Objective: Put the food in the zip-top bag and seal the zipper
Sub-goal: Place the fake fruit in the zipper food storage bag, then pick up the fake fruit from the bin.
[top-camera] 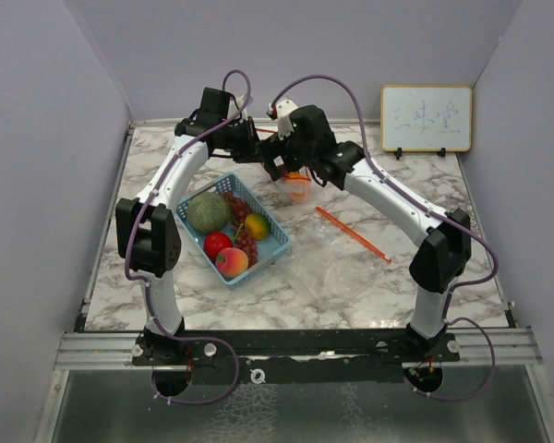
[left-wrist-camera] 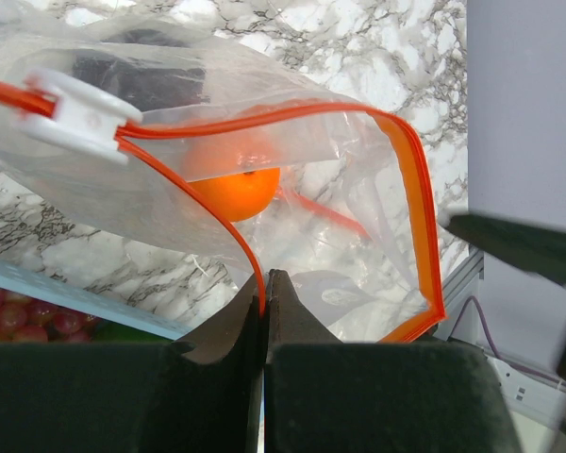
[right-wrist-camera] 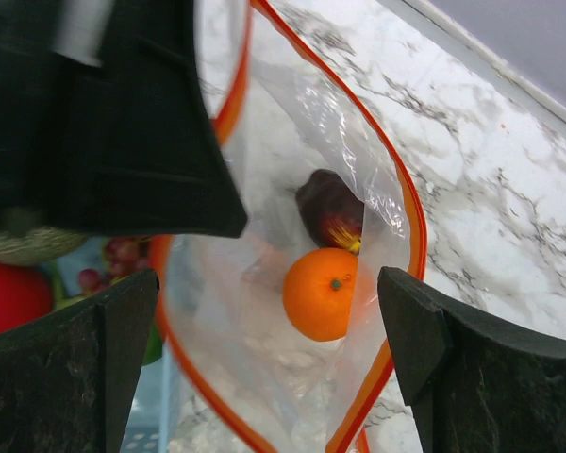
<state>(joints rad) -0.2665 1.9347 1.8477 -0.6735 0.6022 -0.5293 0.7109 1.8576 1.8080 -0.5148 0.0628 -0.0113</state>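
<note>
The clear zip-top bag (right-wrist-camera: 264, 377) with an orange zipper rim hangs open behind the basket. My left gripper (left-wrist-camera: 265, 293) is shut on that rim (left-wrist-camera: 410, 189) and holds the mouth up; it also shows in the top view (top-camera: 252, 148). A white slider (left-wrist-camera: 80, 113) sits on the zipper. An orange (right-wrist-camera: 321, 293) and a dark purple fruit (right-wrist-camera: 328, 208) lie inside the bag. My right gripper (right-wrist-camera: 274, 321) is open and empty just above the mouth, and also shows in the top view (top-camera: 291, 173). The melon (top-camera: 207, 212), red apple (top-camera: 218, 244), peach (top-camera: 232, 263), grapes (top-camera: 241, 221) and a yellow-orange fruit (top-camera: 257, 226) lie in the basket.
The light-blue basket (top-camera: 275, 247) stands left of centre on the marble table. An orange strip (top-camera: 353, 234) and crinkled clear plastic (top-camera: 332, 268) lie right of it. A small whiteboard (top-camera: 426, 118) stands at the back right. Grey walls close in both sides.
</note>
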